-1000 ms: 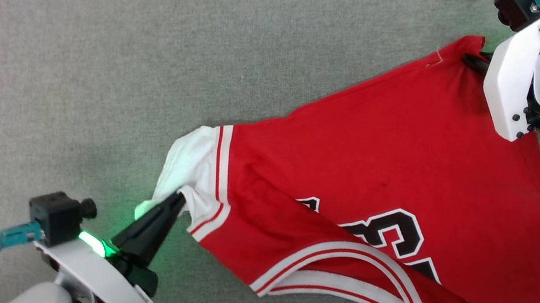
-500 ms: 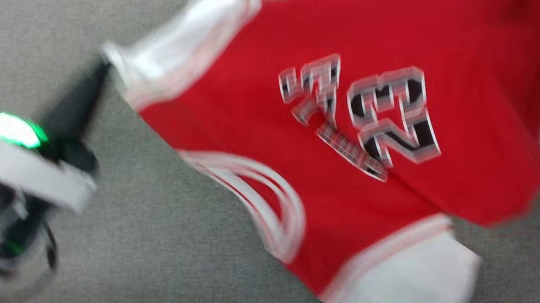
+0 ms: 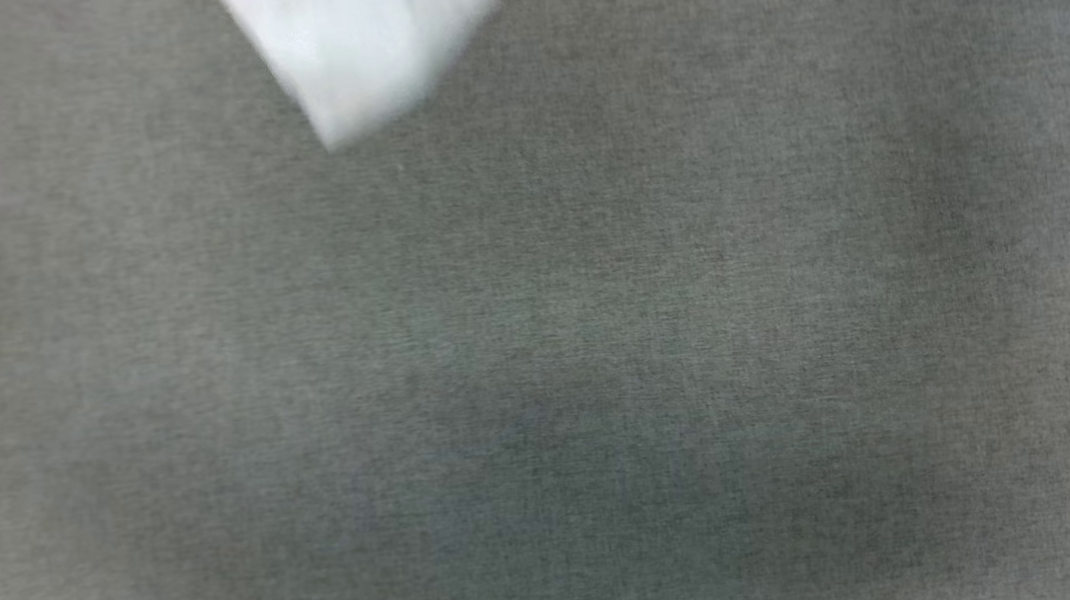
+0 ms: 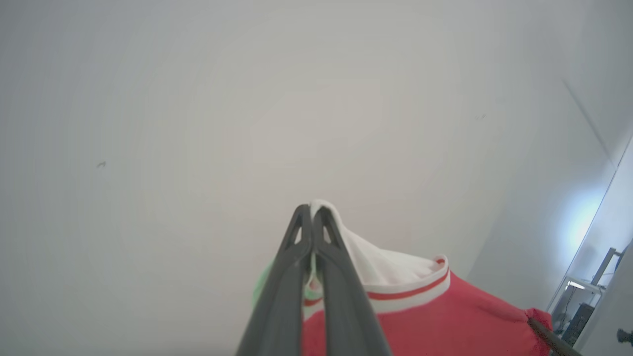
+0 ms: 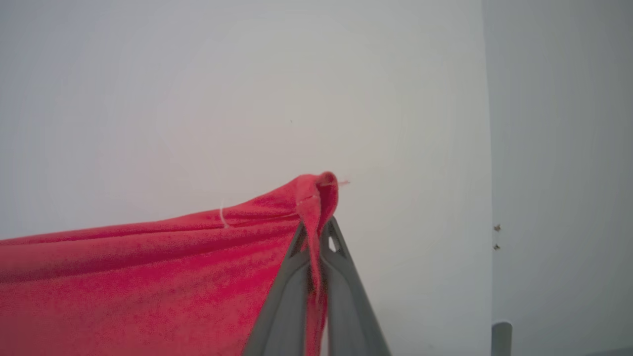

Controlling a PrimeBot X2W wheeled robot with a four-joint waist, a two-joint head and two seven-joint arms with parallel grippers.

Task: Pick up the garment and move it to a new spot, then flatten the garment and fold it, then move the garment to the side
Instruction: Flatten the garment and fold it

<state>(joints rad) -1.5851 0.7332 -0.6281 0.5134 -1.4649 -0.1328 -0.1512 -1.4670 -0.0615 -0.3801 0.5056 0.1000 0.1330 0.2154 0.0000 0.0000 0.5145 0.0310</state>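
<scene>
The garment's white sleeve (image 3: 359, 40) hangs blurred at the top edge of the head view, over the grey surface. In the left wrist view my left gripper (image 4: 311, 210) is shut on the other white sleeve, and the garment (image 4: 445, 316) drops away red below its striped trim. The right wrist view has my right gripper (image 5: 316, 230) shut on a red hem corner of the garment (image 5: 148, 277), which stretches taut to the left. The cloth is lifted, spanning between both grippers.
A grey fabric-covered surface (image 3: 598, 333) spreads below the garment. Both wrist views face a plain white wall (image 4: 247, 99). A metal stand (image 4: 588, 291) is at the far right of the left wrist view.
The head view has shifted strongly. The red body of the garment and both grippers have left it, and a white sleeve remains at its top. Both grips still hold.
</scene>
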